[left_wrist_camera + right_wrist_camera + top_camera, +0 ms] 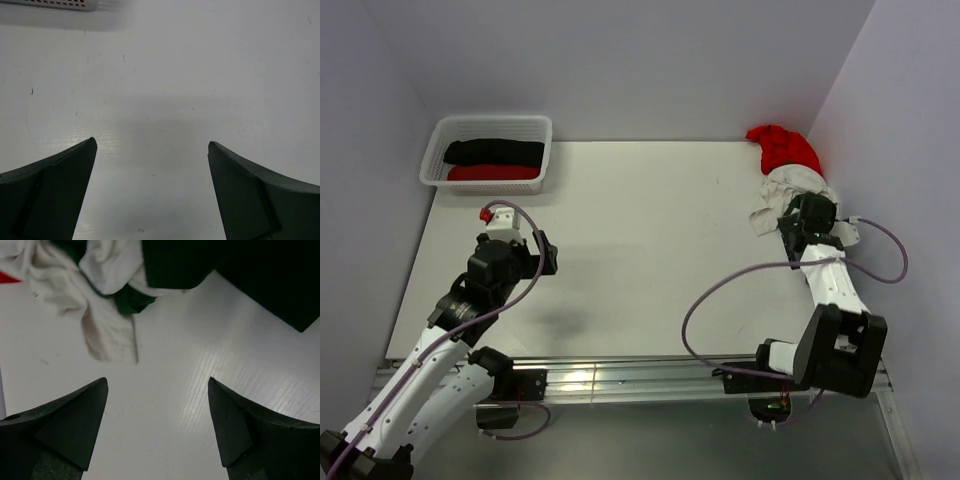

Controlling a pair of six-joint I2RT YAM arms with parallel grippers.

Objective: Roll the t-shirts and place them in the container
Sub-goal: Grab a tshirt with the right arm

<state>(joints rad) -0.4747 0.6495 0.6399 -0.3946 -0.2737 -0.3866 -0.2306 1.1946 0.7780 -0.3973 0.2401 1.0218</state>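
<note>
A crumpled cream t-shirt (788, 188) with a dark green t-shirt against its near side lies at the table's far right, and a crumpled red t-shirt (782, 146) touches its far side. My right gripper (809, 217) is open and empty just above the cream shirt's near edge. In the right wrist view (157, 382) the cream cloth (102, 330) and a dark green fold (131, 299) lie just beyond the open fingertips, not touching them. A black roll (494, 152) and a red roll (492, 173) lie in the white mesh basket (545, 125). My left gripper (542, 255) is open and empty over bare table (152, 145).
The basket stands in the far left corner; its edge (55, 4) shows at the top of the left wrist view. Purple walls close the table at the back and both sides. A metal rail (620, 378) runs along the near edge.
</note>
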